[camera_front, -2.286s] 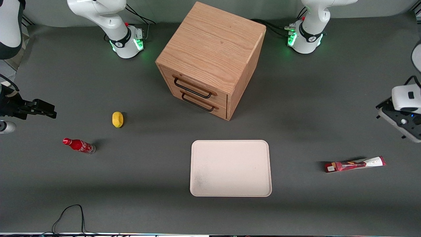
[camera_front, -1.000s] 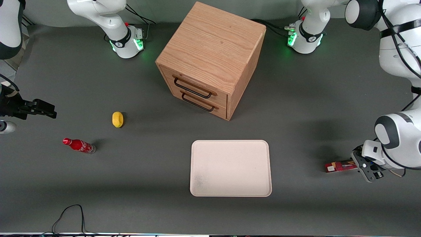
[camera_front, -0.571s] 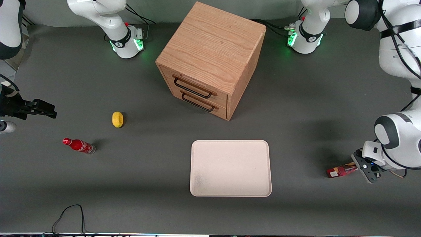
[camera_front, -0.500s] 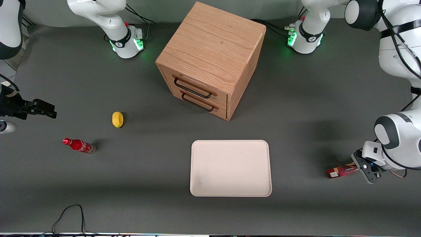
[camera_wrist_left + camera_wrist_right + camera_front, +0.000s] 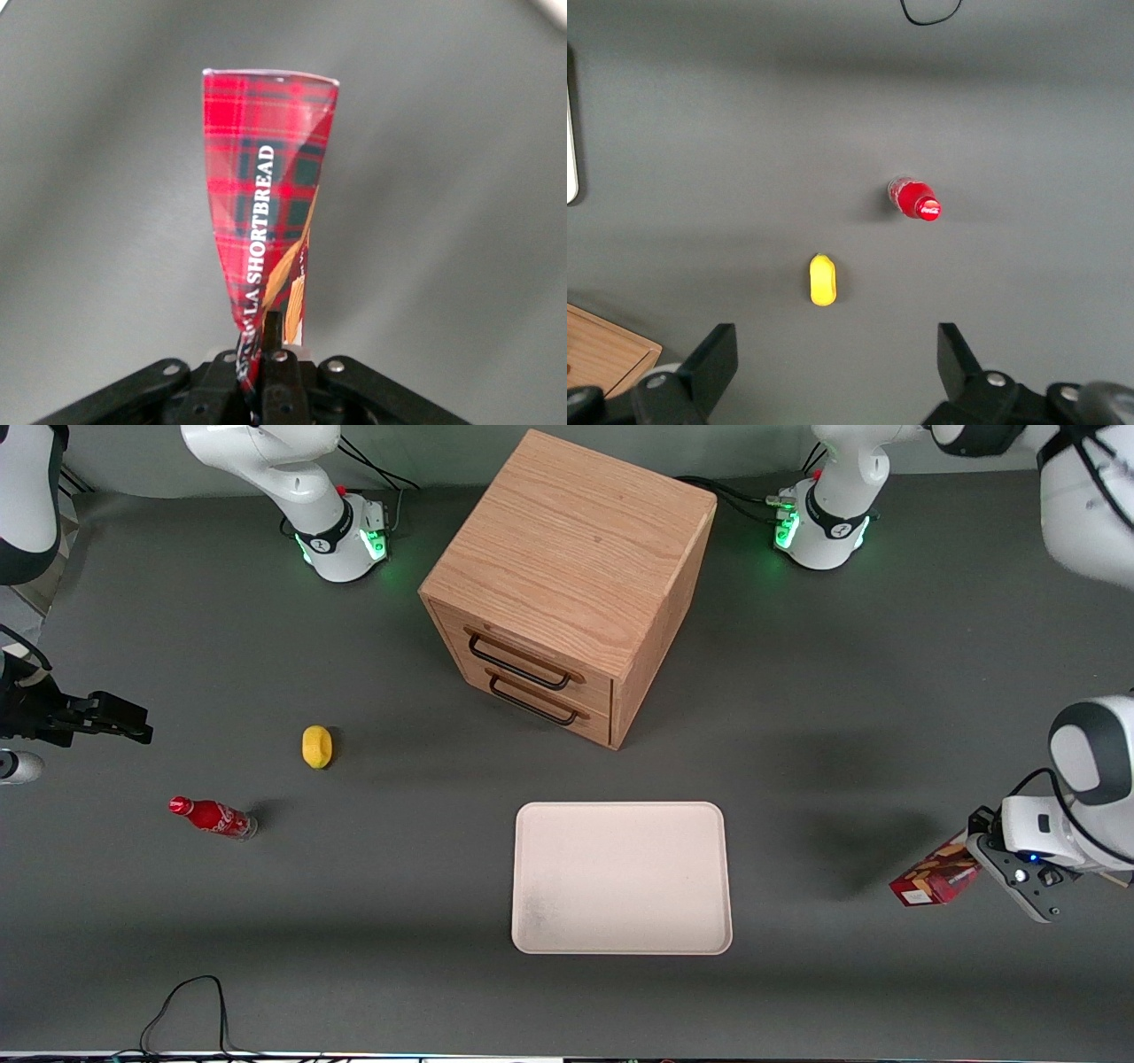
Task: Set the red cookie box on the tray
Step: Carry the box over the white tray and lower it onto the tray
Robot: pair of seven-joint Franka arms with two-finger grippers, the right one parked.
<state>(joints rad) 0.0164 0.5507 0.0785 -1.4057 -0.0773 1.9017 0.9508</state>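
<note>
The red cookie box, a slim tartan carton with cookie pictures, hangs tilted above the table at the working arm's end. My gripper is shut on one end of it. In the left wrist view the red cookie box sticks straight out from the gripper, pinched between the black fingers. The cream tray lies flat with nothing on it near the table's middle, well away from the box toward the parked arm's end. Its shadow falls on the table between box and tray.
A wooden two-drawer cabinet stands farther from the camera than the tray. A yellow lemon-shaped thing and a small red soda bottle lie toward the parked arm's end. A black cable loops at the table's near edge.
My gripper came down over the box lying on the table, shut on its end and raised it. The box now hangs tilted off the surface, slightly nearer the camera.
</note>
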